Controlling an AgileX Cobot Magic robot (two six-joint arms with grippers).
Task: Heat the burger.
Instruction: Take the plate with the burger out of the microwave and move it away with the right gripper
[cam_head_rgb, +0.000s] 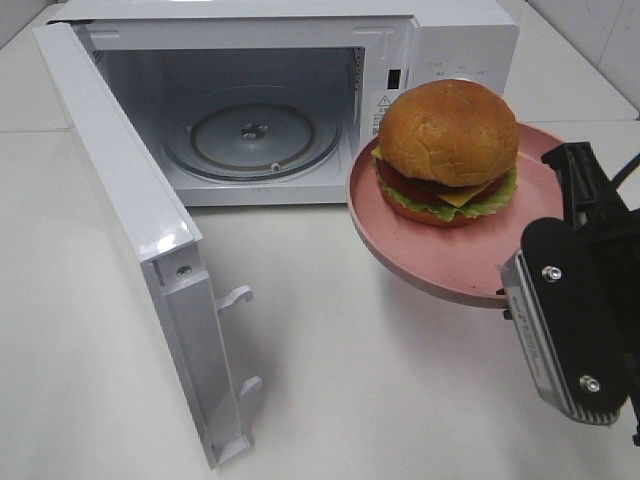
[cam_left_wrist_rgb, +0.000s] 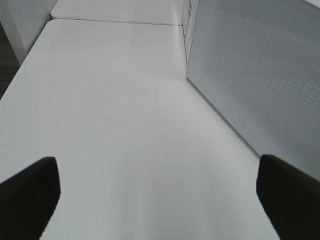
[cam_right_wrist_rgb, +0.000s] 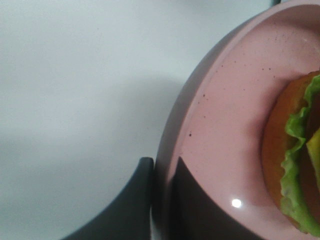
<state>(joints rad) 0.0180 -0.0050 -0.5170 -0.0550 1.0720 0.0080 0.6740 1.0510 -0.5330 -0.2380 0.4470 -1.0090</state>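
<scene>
Sitting on pink plate (cam_head_rgb: 440, 262) — burger (cam_head_rgb: 447, 150), glossy bun, lettuce, right gripper (cam_right_wrist_rgb: 161, 200) pinching rim

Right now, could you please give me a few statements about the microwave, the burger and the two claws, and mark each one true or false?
1. The microwave door is open. True.
2. The burger sits on the turntable. False: it is on the pink plate, outside the oven.
3. The right claw grips the plate's rim. True: one finger is above the rim, one below.
4. The left claw holds the door. False: it is open and holds nothing.
5. The plate lies flat on the table. False: it is lifted clear, in front of the oven.
</scene>
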